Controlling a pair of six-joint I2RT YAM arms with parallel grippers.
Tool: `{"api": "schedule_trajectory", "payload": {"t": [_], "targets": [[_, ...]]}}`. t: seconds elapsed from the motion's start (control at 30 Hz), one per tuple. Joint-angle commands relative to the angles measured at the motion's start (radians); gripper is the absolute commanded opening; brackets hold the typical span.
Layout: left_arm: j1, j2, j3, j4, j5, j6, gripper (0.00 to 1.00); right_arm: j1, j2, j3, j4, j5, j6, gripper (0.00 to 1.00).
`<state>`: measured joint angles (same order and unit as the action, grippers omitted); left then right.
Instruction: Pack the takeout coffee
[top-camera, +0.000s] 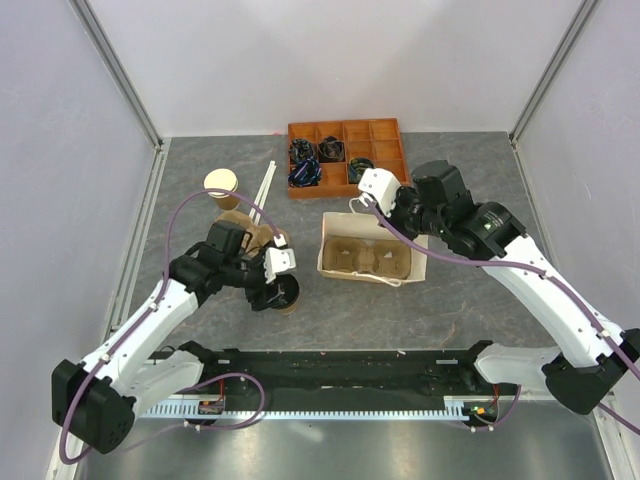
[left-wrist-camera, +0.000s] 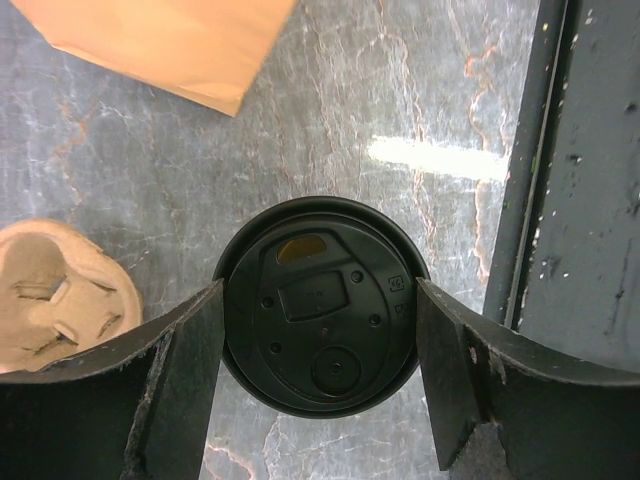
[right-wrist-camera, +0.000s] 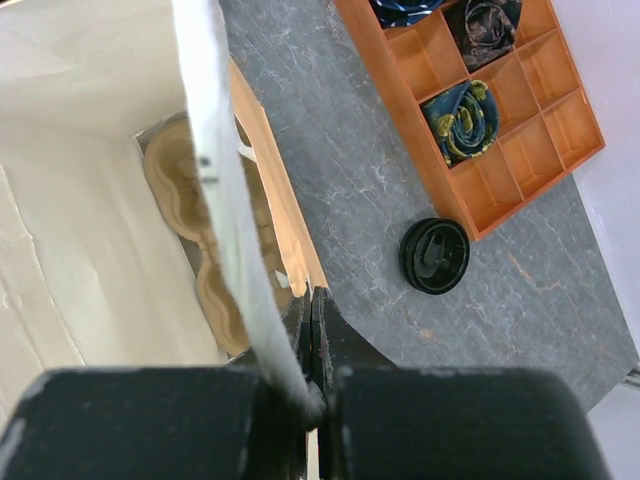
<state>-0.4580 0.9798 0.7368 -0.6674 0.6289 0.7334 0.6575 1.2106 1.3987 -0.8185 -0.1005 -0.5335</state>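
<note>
The left gripper (left-wrist-camera: 318, 292) is grasping the coffee (left-wrist-camera: 320, 335), which is standing upright, long axis vertical, sip hole at twelve o'clock. The right gripper (right-wrist-camera: 312, 310) is clenching the bag (right-wrist-camera: 215, 150) rim.

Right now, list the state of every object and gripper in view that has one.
left gripper: closed on the takeout coffee.
right gripper: shut, pinching the paper bag by its rim.
takeout coffee: lid on, held at its sides.
paper bag: mouth open, pulp carrier inside.
lidless cup: upright, uncovered, untouched.
loose lid: flat on the table beside the orange tray.
orange tray: some compartments filled, others empty.
</note>
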Motion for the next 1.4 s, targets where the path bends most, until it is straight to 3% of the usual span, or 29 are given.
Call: {"api": "schedule_trajectory", "payload": {"t": [0.0, 0.33, 0.8, 1.13, 1.37], "targets": [[-0.007, -0.047, 0.084, -0.023, 0.002, -0.057, 0.48, 0.004, -0.049, -0.003, 0.036, -0.031, 0.058, 0.00], [-0.007, -0.174, 0.088, -0.026, -0.073, -0.075, 0.47, 0.016, -0.193, -0.125, 0.073, -0.085, 0.024, 0.00], [-0.007, -0.279, 0.196, -0.081, -0.136, -0.121, 0.46, 0.096, -0.263, -0.185, 0.064, -0.104, 0.066, 0.00], [-0.007, -0.256, 0.358, -0.155, -0.020, -0.150, 0.45, 0.163, -0.310, -0.237, 0.005, -0.116, 0.109, 0.00], [-0.013, -0.207, 0.484, -0.241, 0.046, -0.077, 0.45, 0.194, -0.335, -0.260, -0.002, -0.127, 0.162, 0.00]]}}
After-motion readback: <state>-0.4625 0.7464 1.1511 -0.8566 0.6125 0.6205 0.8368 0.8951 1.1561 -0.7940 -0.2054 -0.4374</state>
